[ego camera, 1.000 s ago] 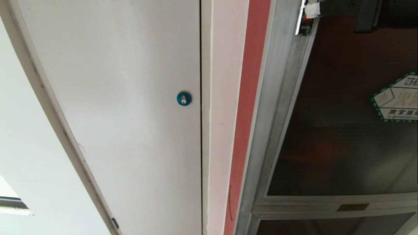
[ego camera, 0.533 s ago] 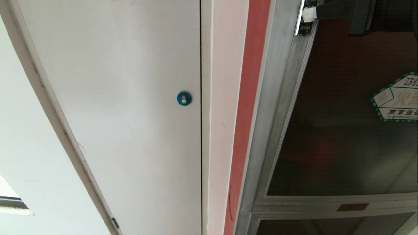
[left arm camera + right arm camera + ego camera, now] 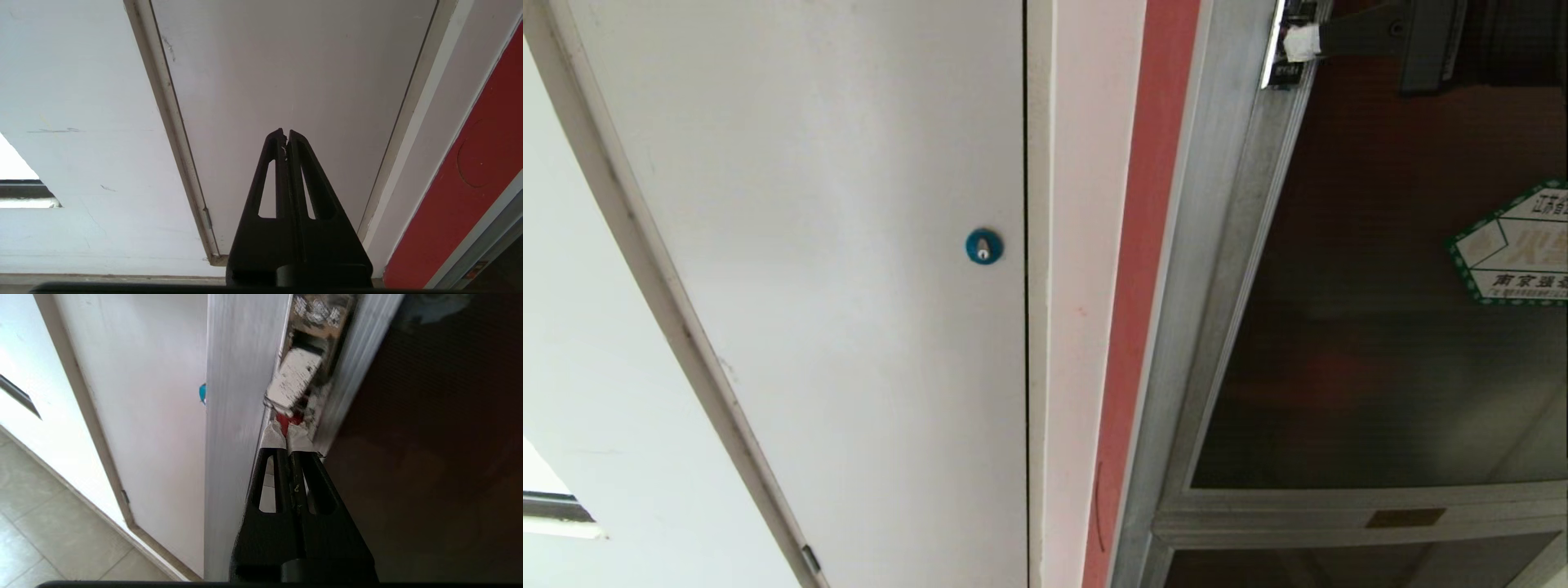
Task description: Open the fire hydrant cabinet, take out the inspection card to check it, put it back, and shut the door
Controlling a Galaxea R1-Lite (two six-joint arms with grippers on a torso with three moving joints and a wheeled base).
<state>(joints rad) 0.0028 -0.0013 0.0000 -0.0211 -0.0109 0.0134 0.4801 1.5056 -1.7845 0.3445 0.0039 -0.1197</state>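
The fire hydrant cabinet's silver frame (image 3: 1217, 245) runs up the right side of the head view. Its door (image 3: 1380, 367) is a dark tinted glass panel with a green-bordered sticker (image 3: 1515, 245), and it looks closed against the frame. My right gripper (image 3: 1298, 41) reaches in from the top right. It is shut, with its white-taped tips (image 3: 286, 433) pressed into the latch recess at the door's edge, right against the small red latch (image 3: 289, 417). The inspection card is hidden. My left gripper (image 3: 286, 132) is shut and empty, pointing at the white door.
A plain white door (image 3: 849, 245) with a small blue round lock (image 3: 983, 246) fills the left. A red strip (image 3: 1135, 286) separates it from the cabinet frame. Tiled floor (image 3: 49, 539) lies below in the right wrist view.
In the head view my right gripper's white tips have crept slightly lower along the door's edge at the latch. The door and the left arm have not moved.
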